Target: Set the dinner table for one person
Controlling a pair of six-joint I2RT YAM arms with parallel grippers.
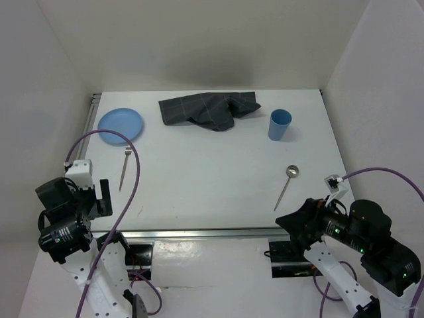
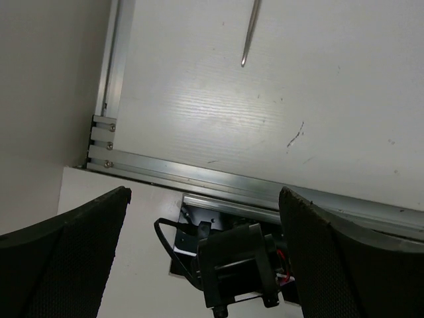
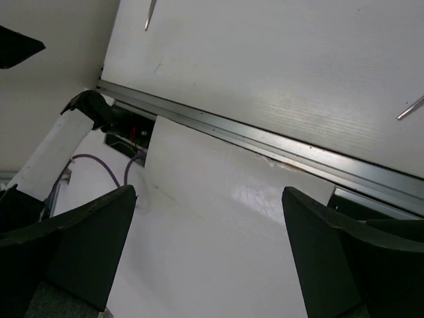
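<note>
The dinner table (image 1: 205, 179) is a white top with aluminium rails. On it lie a blue plate (image 1: 120, 125) at the far left, a fork (image 1: 124, 169) just in front of the plate, a blue cup (image 1: 279, 124) at the far right and a spoon (image 1: 287, 185) in front of the cup. My left gripper (image 1: 103, 195) is open and empty over the near left edge. My right gripper (image 1: 287, 222) is open and empty at the near right edge. The fork's handle end shows in the left wrist view (image 2: 250, 33). The spoon's handle end shows in the right wrist view (image 3: 411, 107).
A crumpled dark grey checked cloth (image 1: 207, 109) lies at the far middle. White walls close in the left, back and right. The aluminium front rail (image 2: 218, 182) runs just ahead of both grippers. Purple cables (image 1: 132, 192) loop from the arms.
</note>
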